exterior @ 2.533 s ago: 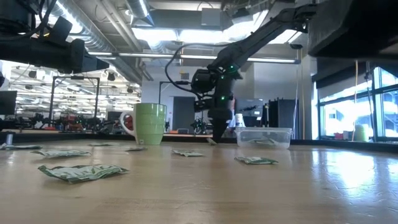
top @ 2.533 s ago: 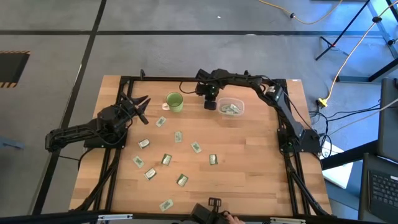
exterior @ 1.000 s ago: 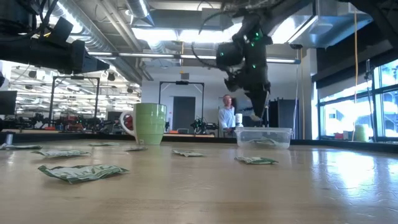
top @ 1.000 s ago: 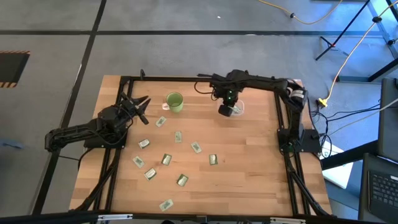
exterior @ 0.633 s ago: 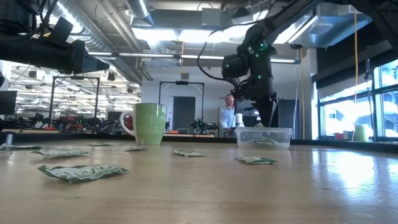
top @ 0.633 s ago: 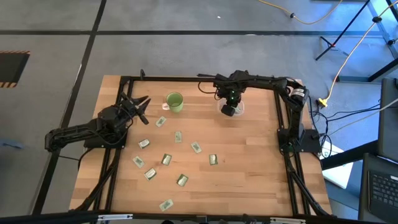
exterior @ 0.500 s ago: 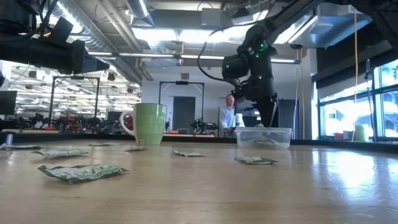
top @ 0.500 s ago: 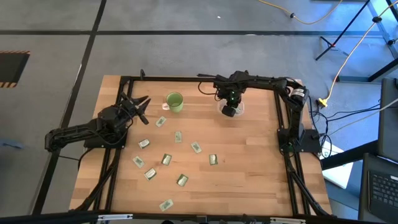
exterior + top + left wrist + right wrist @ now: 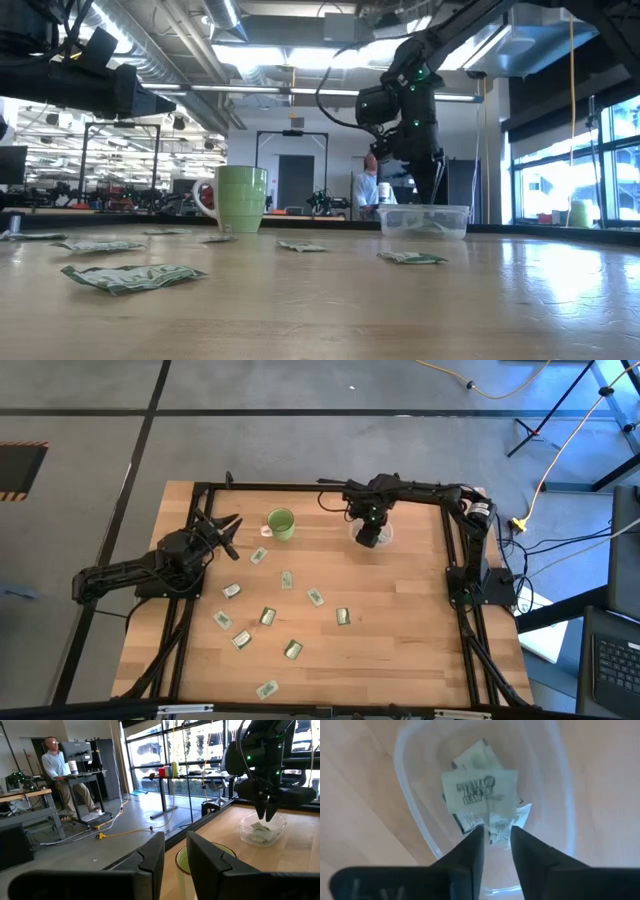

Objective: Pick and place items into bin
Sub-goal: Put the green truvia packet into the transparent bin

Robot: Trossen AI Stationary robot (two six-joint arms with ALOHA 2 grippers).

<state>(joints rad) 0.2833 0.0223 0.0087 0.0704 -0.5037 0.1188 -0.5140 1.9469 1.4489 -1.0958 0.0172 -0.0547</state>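
The bin [image 9: 405, 795] is a clear shallow tub standing near the table's far edge [image 9: 386, 532] [image 9: 425, 220]. A few packets lie in it, and a silvery-white one [image 9: 480, 792] is on top. My right gripper [image 9: 495, 832] [image 9: 368, 538] points down into the bin with its fingers a little apart, just short of that top packet. It is open and touches nothing. Several pale green packets [image 9: 287, 579] [image 9: 135, 276] lie flat across the middle of the table. My left gripper [image 9: 226, 523] [image 9: 175, 845] waits open at the table's left side.
A green mug [image 9: 281, 523] [image 9: 240, 198] stands to the left of the bin, and one packet [image 9: 264, 530] lies beside it. A dark frame runs along the table's edges [image 9: 300, 486]. Bare wood lies to the right of the packets [image 9: 410, 620]. A person stands in the room beyond [image 9: 368, 185].
My right gripper rose from beside the bin and moved over it until its fingertips were at the bin's rim, and it straightened from a tilt to pointing down. It is moving now. The left arm and the scattered packets have not moved.
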